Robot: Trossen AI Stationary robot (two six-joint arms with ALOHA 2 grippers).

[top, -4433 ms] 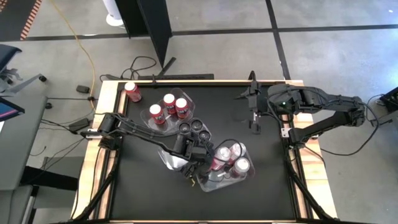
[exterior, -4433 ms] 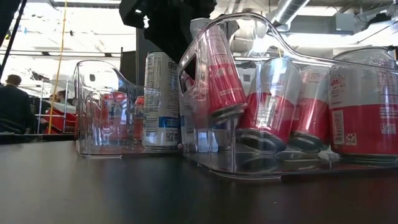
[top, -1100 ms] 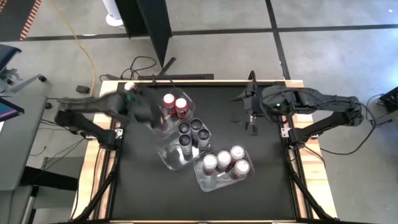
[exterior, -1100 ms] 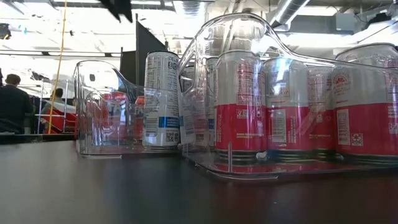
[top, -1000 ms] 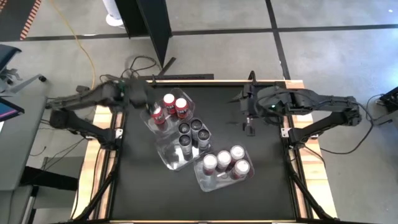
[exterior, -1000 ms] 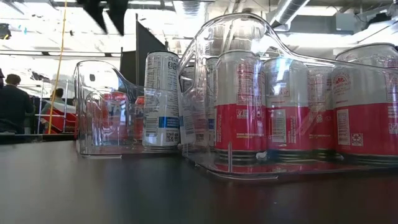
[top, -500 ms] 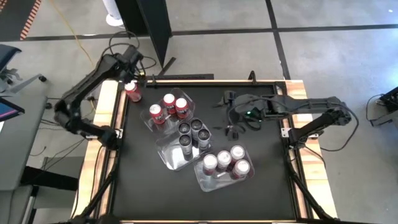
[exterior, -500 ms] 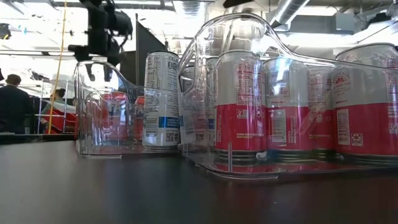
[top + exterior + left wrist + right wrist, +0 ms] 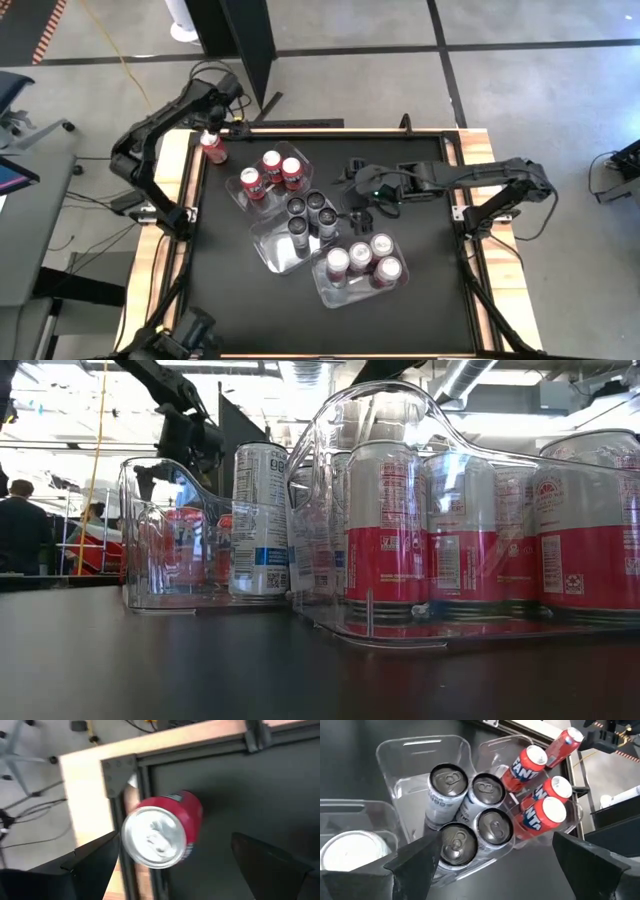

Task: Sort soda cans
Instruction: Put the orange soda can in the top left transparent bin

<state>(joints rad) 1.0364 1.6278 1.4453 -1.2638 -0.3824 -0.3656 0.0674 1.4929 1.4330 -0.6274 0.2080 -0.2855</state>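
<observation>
Hovering spread wide apart with nothing between them, the left gripper [image 9: 175, 870] sits right over a lone red can [image 9: 162, 836] standing at the far-left corner of the table [image 9: 420, 290], just by the wooden edge, and it isn't touching the can. From above, that can [image 9: 212, 147] stands outside all the tubs, with the left arm arching over the corner to reach it. The right gripper [image 9: 495, 870] is also wide open and empty, hanging over the middle of the table just beside the tub of dark cans [image 9: 462, 812]. Four of those grey-black cans stand upright together in the middle tub [image 9: 270, 250]. Next tub over toward the far-left corner holds three red cans [image 9: 268, 170], all upright; the right wrist view shows them labelled Fanta [image 9: 540, 800]. The near tub [image 9: 330, 295] has four white-and-red cans [image 9: 362, 258] standing in it, and from table height they fill the right side of the shot [image 9: 400, 535] behind the clear plastic wall. A person [image 9: 20, 530] stands way off in the room behind the table.
</observation>
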